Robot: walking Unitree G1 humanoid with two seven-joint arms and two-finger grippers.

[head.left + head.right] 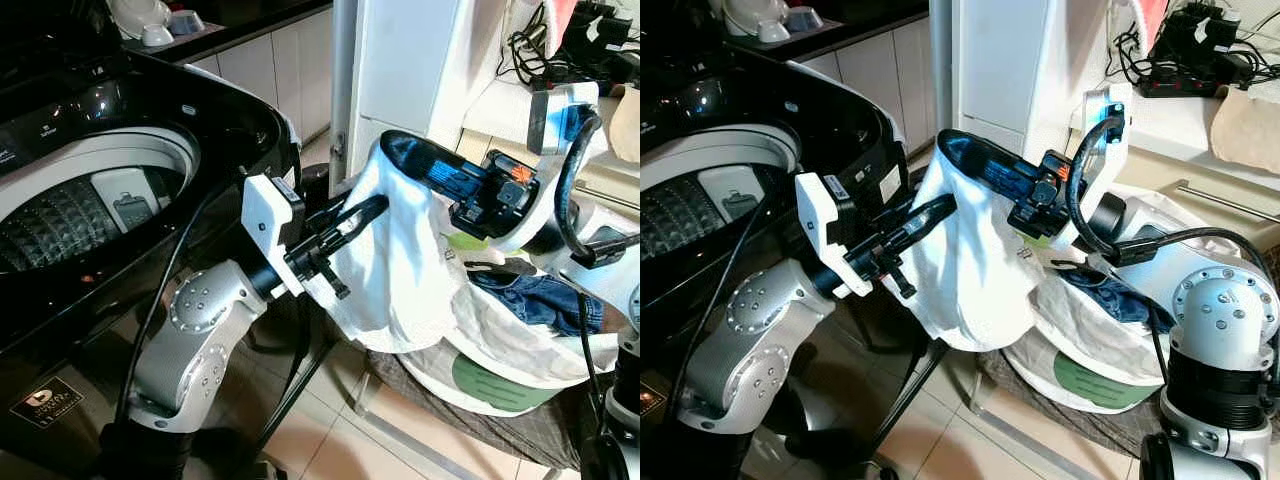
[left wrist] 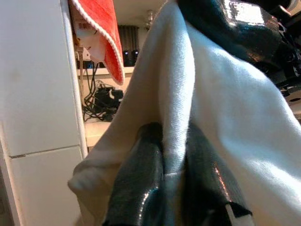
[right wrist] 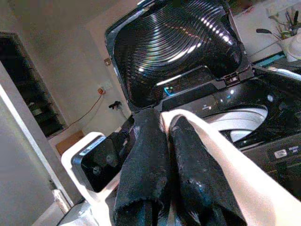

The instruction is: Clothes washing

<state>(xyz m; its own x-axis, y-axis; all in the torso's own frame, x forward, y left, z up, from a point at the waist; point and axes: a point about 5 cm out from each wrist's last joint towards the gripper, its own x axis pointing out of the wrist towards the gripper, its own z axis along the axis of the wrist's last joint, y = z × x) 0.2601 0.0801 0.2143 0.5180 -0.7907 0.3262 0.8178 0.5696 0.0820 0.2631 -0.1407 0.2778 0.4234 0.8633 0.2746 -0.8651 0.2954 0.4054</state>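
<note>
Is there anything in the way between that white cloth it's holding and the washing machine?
Nothing visible. Both the left gripper and right gripper pinch the white cloth, held just beside the washer. Its lid stands open and the drum is uncovered.

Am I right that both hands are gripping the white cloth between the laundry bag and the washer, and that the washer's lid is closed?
Not quite: the lid is open, as the right wrist view shows. The rest holds: the left hand and right hand both grip the white cloth between the bag and the washer.
</note>
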